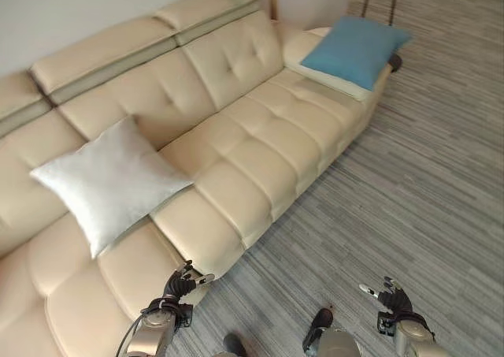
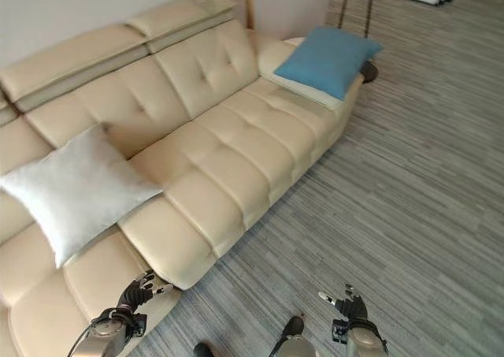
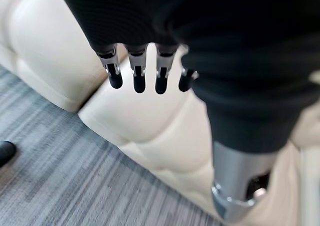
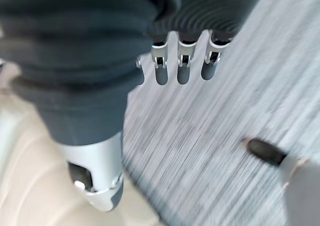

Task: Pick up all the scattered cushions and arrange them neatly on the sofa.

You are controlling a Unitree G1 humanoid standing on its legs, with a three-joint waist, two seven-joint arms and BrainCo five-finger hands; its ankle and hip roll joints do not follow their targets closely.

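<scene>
Currently two cushions sit on the cream sofa (image 1: pixel 260 136): a white cushion (image 1: pixel 110 182) leaning against the backrest toward the robot's left, one corner resting on the seat, and a blue cushion (image 1: pixel 356 48) lying flat on the far armrest end, on top of the cream armrest (image 1: pixel 311 61) that pokes out underneath. No cushion visible on the striped grey carpet floor (image 1: pixel 425 184).

Left hand (image 1: pixel 179 284) hangs low by the sofa's front edge, fingers straight and relaxed, holding nothing; the left wrist view shows the dark-tipped fingers (image 3: pixel 139 79) over the seat padding. Right hand (image 1: pixel 387 295) hangs over the carpet, fingers also loose, empty.

Handling guess: cushions look light, soft and squashy, not fragile. White one has a slightly shiny woven cover, probably a bit slippery; blue one looks matte fabric. Best hold is likely a pinch on a corner or side edge, or a scoop with both hands under the middle, since a one-handed grip in the centre would just dent the filling.

Sofa is smooth leather-like upholstery, tufted in square panels with raised headrests, so cushions may slide if set at the seat edge.
</scene>
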